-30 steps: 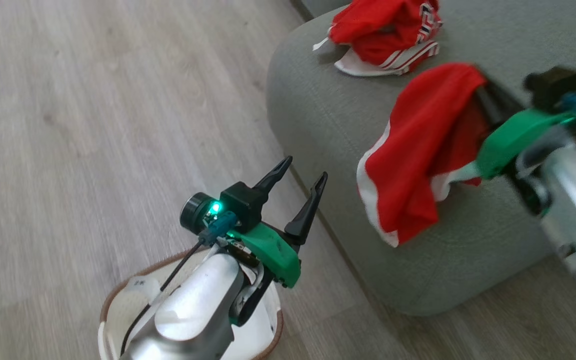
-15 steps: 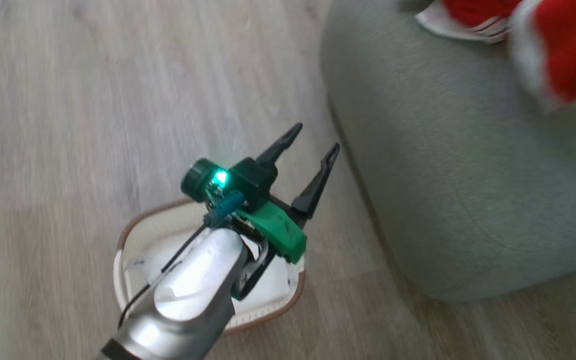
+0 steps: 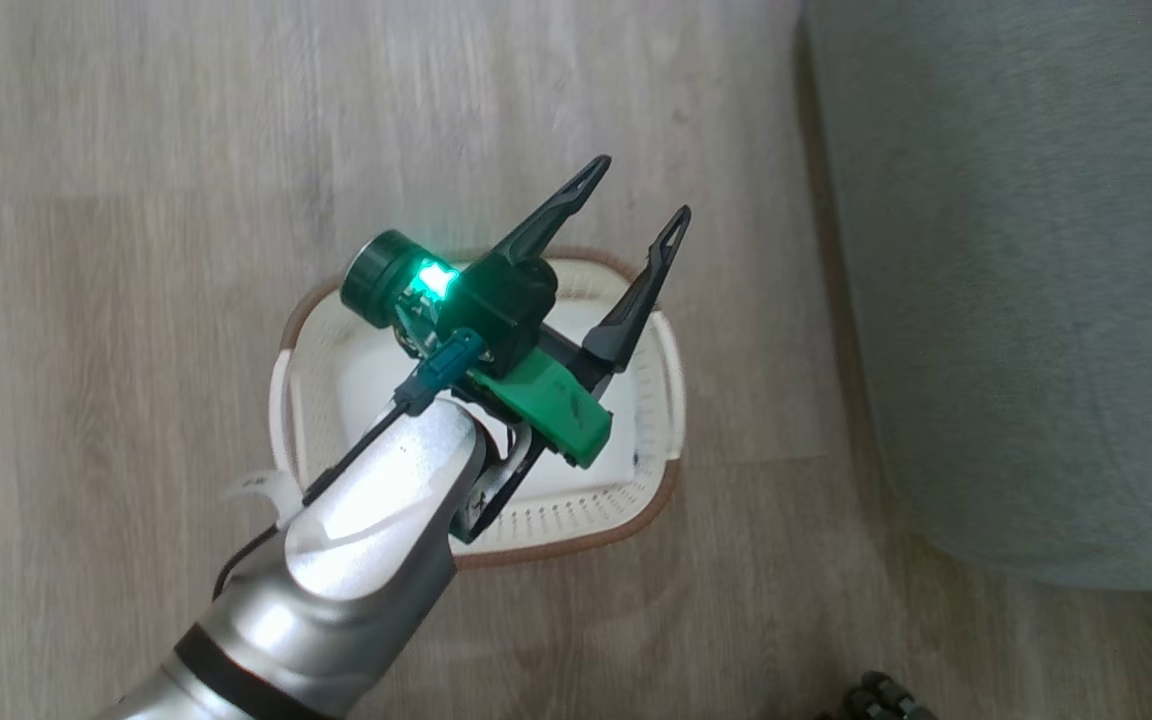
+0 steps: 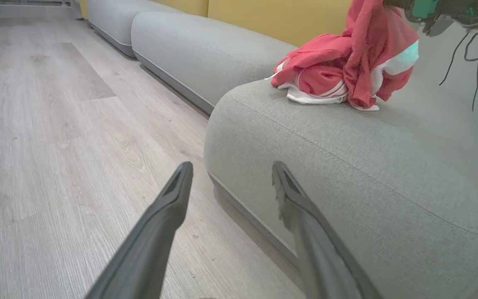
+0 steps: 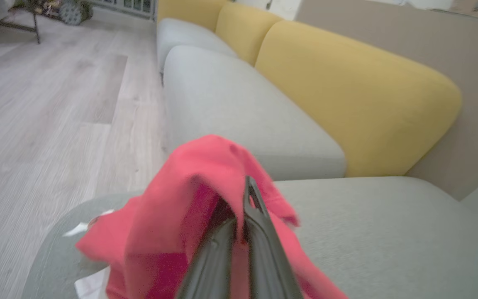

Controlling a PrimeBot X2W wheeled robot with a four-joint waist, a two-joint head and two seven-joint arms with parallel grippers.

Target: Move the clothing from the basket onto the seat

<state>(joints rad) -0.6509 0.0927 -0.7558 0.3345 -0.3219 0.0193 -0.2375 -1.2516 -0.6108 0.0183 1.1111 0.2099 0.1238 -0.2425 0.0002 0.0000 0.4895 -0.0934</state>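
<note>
My left gripper [image 3: 639,190] hangs open over the basket [image 3: 576,545], a cream-white oval with a brown rim whose white bottom shows under the arm. The grey-green seat [image 3: 1016,300] fills the right side of the head view. In the left wrist view my open left gripper [image 4: 230,166] points at the seat's [image 4: 347,166] rounded corner. A pile of red clothing [image 4: 318,74] lies on it, and a second red garment [image 4: 371,45] hangs just beside the pile. My right gripper [image 5: 247,185] is shut on that red garment [image 5: 172,207] above the seat [image 5: 388,224].
Pale wood floor [image 3: 136,200] surrounds the basket. Yellow back cushions [image 5: 347,95] and another grey seat cushion [image 5: 230,104] run along the wall. Black cables [image 4: 471,45] dangle near my right arm. A small dark object [image 3: 881,700] sits at the head view's bottom edge.
The head camera has swung down and left, so the basket now sits mid-picture and the seat's clothing and my right arm have left that view. The left gripper stays open.
</note>
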